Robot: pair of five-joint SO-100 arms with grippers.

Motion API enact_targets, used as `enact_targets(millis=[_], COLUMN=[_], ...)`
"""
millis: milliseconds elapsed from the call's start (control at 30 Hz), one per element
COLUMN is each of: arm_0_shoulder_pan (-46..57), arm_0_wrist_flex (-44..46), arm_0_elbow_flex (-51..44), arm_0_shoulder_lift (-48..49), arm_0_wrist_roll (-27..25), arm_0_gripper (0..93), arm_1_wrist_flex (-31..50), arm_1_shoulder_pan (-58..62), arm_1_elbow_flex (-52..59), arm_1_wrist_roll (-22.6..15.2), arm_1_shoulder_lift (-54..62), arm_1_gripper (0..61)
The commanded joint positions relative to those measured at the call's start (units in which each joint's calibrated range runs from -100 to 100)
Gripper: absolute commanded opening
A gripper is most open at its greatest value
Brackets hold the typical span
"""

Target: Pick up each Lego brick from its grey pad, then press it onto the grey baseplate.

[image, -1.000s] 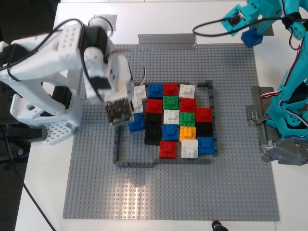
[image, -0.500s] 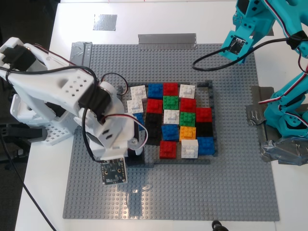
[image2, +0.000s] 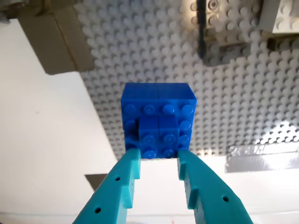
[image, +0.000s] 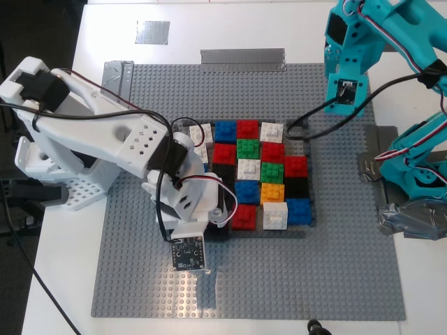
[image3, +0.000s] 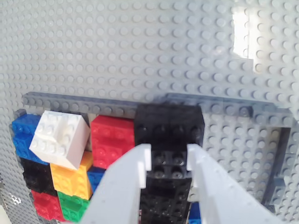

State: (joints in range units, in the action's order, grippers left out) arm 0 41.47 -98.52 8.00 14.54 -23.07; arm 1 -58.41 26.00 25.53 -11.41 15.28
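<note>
In the first wrist view my first gripper [image2: 159, 158], with teal fingers, is shut on a blue Lego brick [image2: 158, 119] held above the grey baseplate [image2: 154, 46] near its edge. In the exterior view this teal gripper [image: 347, 68] hangs over the plate's back right and hides the blue brick. My second gripper [image3: 168, 158], with white fingers, is shut on a black brick [image3: 169, 126] set beside a red brick [image3: 111, 140] against the dark-grey frame [image3: 70, 101]. In the exterior view it [image: 214, 229] is at the frame's front left. One grey pad [image: 152, 31] shows at the back left; the other is hidden.
Several coloured bricks [image: 260, 171] fill the frame [image: 307, 150] on the baseplate [image: 279, 279]. A white brick [image3: 58, 137] lies tilted on its neighbours. Duct-tape strips [image: 242, 57] hold the plate's back edge and right side [image: 377, 164]. The arm bases stand at both table sides.
The white arm swung from the frame's left side to its front left and lowered there. The teal arm moved from the back right corner inward over the plate.
</note>
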Motion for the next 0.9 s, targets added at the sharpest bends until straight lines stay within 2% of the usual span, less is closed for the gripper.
enact_targets(millis=[0,300,533,867], arm_0_shoulder_pan=[-4.51,-11.19,-14.09,-14.23], arm_0_wrist_flex=[-0.42,0.15,3.16,3.4], arm_0_elbow_flex=[3.33,8.75,8.93,8.03], arm_0_shoulder_lift=[4.69,7.18,6.92,1.0], arm_0_wrist_roll=[-0.2,0.39,3.76,4.64], arm_0_gripper=[0.0,0.0,0.0,0.0], arm_1_wrist_flex=[2.02,2.51,2.43,-1.07], arm_1_shoulder_pan=[-3.48,-4.06,-3.26,-3.19], arm_1_elbow_flex=[-0.48,0.88,2.14,2.78], arm_1_wrist_roll=[1.37,2.01,1.91,2.35], arm_1_shoulder_lift=[0.51,0.25,-0.35,0.25], arm_1_gripper=[0.2,0.2,0.2,0.2])
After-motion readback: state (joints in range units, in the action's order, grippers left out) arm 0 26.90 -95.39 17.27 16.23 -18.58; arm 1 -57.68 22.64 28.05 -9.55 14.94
